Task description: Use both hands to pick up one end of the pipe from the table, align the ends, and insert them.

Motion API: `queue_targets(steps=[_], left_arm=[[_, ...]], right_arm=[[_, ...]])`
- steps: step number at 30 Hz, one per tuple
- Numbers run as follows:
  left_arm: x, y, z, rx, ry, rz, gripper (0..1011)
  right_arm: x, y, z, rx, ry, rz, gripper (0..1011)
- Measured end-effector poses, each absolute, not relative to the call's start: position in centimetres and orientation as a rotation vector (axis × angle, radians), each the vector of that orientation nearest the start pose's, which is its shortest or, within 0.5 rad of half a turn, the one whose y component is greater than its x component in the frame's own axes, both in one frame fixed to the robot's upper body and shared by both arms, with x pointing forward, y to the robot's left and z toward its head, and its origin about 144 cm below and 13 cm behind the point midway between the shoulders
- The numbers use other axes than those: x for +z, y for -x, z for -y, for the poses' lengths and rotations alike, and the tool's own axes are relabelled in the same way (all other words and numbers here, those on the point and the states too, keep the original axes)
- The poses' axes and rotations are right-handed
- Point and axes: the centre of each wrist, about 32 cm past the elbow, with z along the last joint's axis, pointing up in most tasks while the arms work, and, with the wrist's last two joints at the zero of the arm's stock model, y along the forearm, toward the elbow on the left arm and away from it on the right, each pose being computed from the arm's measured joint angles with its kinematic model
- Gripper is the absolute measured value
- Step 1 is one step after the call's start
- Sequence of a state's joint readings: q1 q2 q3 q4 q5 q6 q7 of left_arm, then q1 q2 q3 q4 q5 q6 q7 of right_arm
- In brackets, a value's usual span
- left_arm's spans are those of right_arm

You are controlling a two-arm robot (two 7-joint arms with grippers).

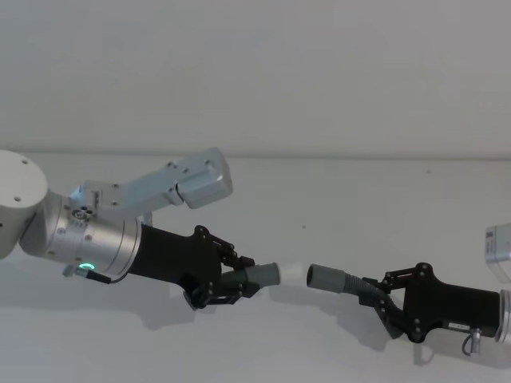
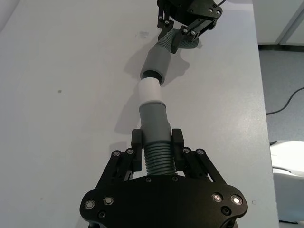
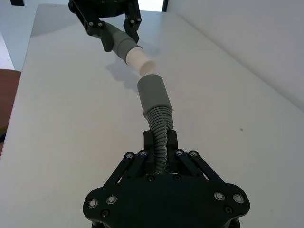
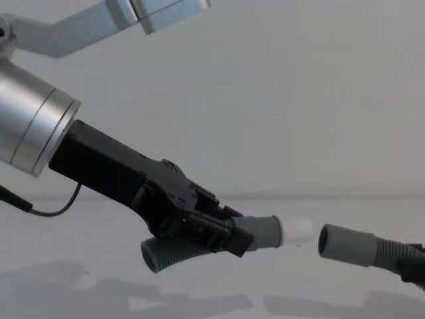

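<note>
Left pincer point(image 1: 239, 281) is closed tight on the ribbed part of one hose piece point(image 4: 199, 247), its slim fingers point(image 2: 137, 142) pressed to either side of the hose just behind the smooth narrow end point(image 2: 154, 121), which sticks out past the fingertips and finishes in a white tip point(image 2: 151, 90); the back of this piece curls out below the pincer in the chest view. Right pincer point(image 1: 382, 297) is likewise clamped on the ribbing of the second hose piece point(image 3: 159, 128), with the wider grey cuff point(image 3: 153, 95) reaching forward beyond it. Both pieces are held up off the white bench point(image 1: 335, 199), their shadows lying below. White tip and open cuff face each other nearly in line, very close, with a slim gap between them in the chest view, the tip not entered. Left arm, thick and silver with a green ring light point(image 1: 84, 267), slants in from the left, pointing slightly downward; the right one comes in low from the right edge
</note>
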State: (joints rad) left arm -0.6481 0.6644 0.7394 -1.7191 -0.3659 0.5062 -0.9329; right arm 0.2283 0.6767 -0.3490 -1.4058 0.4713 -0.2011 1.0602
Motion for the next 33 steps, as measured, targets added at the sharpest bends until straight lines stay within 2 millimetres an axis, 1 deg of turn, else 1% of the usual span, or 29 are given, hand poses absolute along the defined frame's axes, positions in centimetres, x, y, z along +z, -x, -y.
queue_targets(steps=[33], left_arm=[[131.4,-53.7,-21.0,0.139,-0.579,0.043,349]], right_arm=[[117.5,-50.9,36.1,-0.288,0.179,0.15,130]])
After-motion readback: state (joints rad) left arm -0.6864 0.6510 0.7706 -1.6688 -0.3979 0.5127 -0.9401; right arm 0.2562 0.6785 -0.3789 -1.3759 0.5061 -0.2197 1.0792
